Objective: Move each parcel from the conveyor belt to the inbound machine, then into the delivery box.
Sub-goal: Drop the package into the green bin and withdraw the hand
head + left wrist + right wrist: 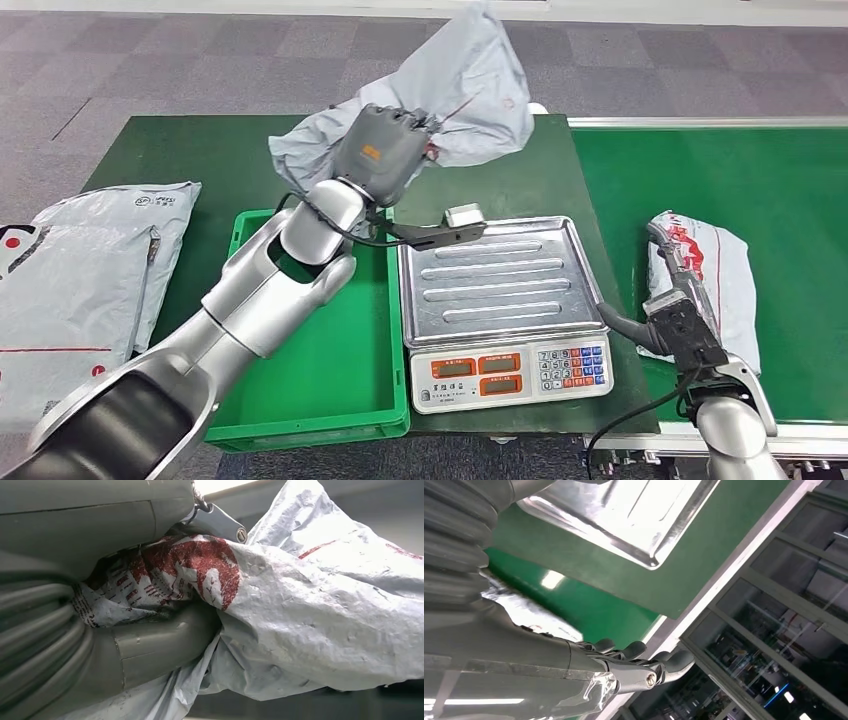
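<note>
Parcel [470, 90], a crumpled grey poly mailer with red print, hangs in the air over the far edge of the table, beyond the scale's steel pan [495, 280], clutched in the left hand [385, 150]. A second parcel [715, 275] lies on the green conveyor belt [700, 170] to the right, under the right hand [680, 325], whose fingers [674, 661] stretch open above it; they do not grip it. A green crate [340, 370] sits left of the scale.

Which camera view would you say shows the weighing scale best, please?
The head view: the whole weighing scale shows, steel pan, displays and keypad. The right wrist view catches just a corner of its pan; the left wrist view gives nothing of it.
</note>
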